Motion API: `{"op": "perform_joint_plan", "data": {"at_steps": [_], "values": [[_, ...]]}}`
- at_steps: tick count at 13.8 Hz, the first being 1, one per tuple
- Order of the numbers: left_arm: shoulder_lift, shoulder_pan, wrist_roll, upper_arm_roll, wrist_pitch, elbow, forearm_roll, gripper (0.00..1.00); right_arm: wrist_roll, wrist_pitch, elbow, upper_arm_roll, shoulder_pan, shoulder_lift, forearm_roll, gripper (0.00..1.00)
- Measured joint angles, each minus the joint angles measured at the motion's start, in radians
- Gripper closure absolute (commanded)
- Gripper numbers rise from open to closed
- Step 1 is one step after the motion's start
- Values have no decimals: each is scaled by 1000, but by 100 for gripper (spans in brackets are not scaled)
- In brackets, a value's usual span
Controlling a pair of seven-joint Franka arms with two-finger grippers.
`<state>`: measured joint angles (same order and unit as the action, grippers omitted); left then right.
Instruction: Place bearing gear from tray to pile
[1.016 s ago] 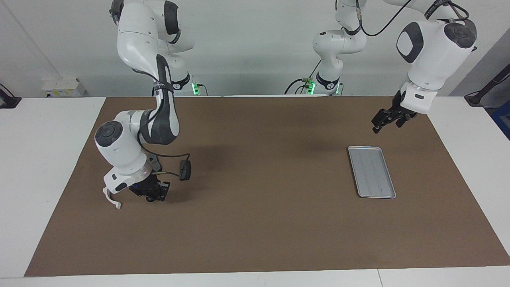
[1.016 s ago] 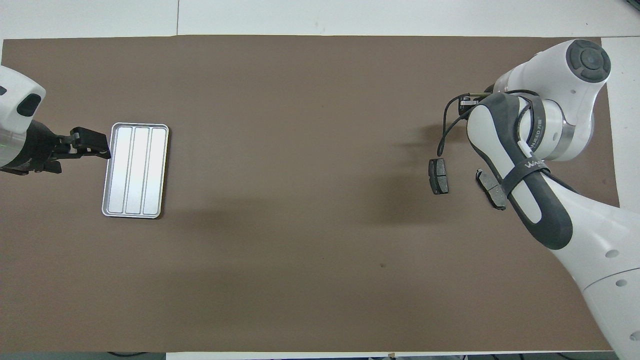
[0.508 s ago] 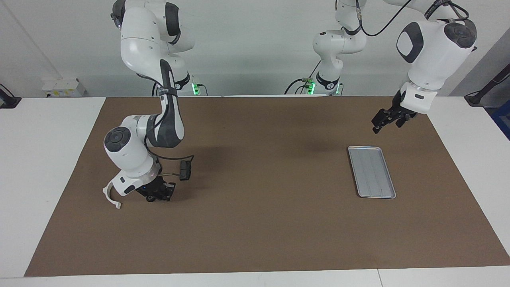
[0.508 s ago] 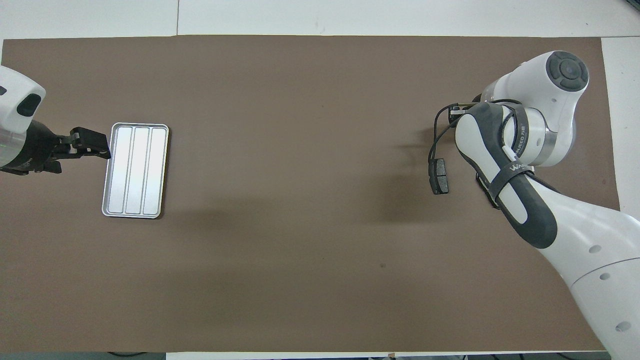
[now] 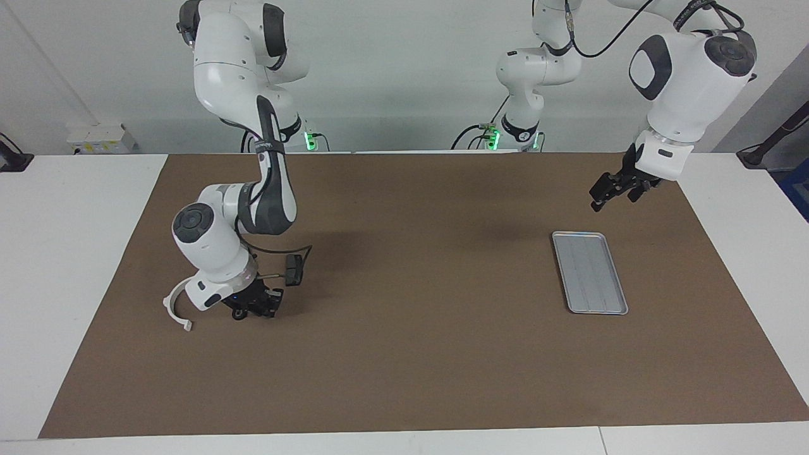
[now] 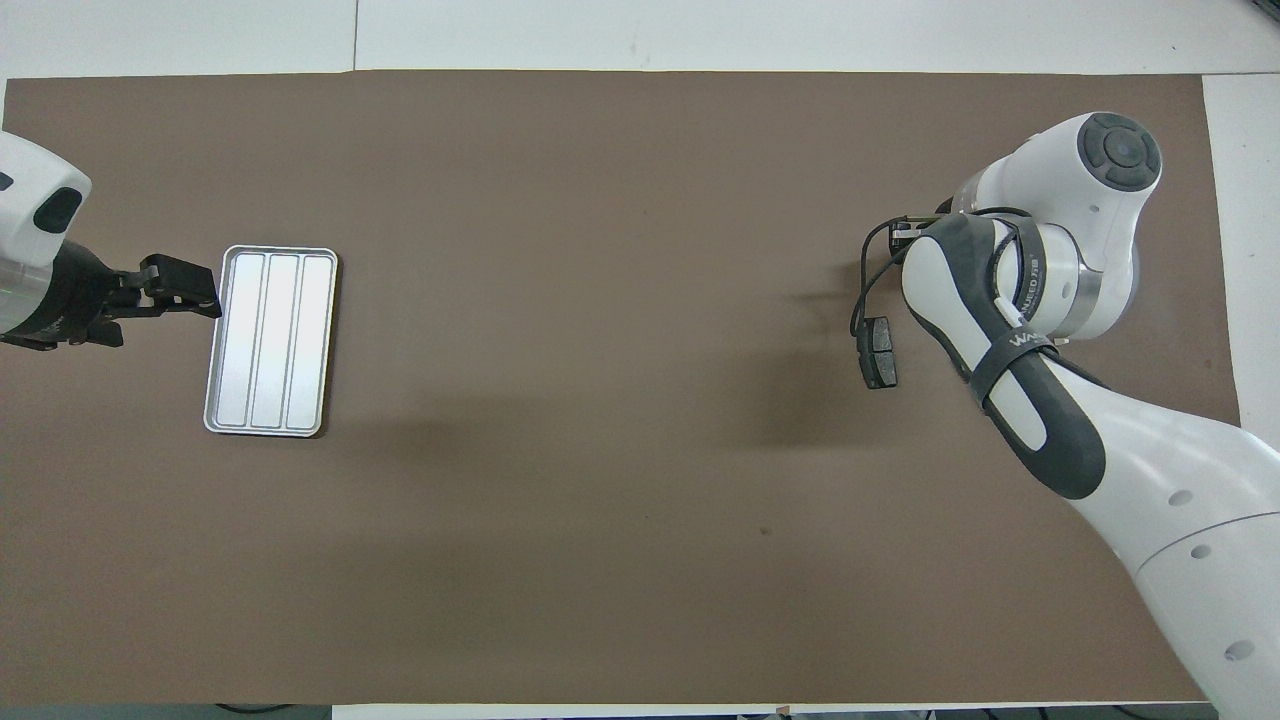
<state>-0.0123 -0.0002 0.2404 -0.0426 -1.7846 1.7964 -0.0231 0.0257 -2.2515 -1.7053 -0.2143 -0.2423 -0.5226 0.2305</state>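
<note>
The silver-grey tray lies empty at the left arm's end of the table; it also shows in the overhead view. No bearing gear shows on it or anywhere else. The pile is at the right arm's end: a white arc bracket and one dark pad, also seen from overhead. The second pad is hidden under the right arm. My right gripper is down at the mat between the bracket and the pad; the arm hides it from overhead. My left gripper waits in the air beside the tray's nearer end.
A brown mat covers the table. The right arm's forearm leans over the pile. A black cable loops from the right wrist above the dark pad.
The right arm's wrist has swung toward the middle of the table and turned, now covering the second pad from overhead. The left arm and the tray have not moved.
</note>
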Motion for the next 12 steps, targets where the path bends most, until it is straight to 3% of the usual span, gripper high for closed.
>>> {"op": "perform_joint_plan", "data": {"at_steps": [12], "values": [[0, 0, 0, 2, 0, 0, 0, 0, 11, -29, -24, 0, 1, 0, 0, 100]]}}
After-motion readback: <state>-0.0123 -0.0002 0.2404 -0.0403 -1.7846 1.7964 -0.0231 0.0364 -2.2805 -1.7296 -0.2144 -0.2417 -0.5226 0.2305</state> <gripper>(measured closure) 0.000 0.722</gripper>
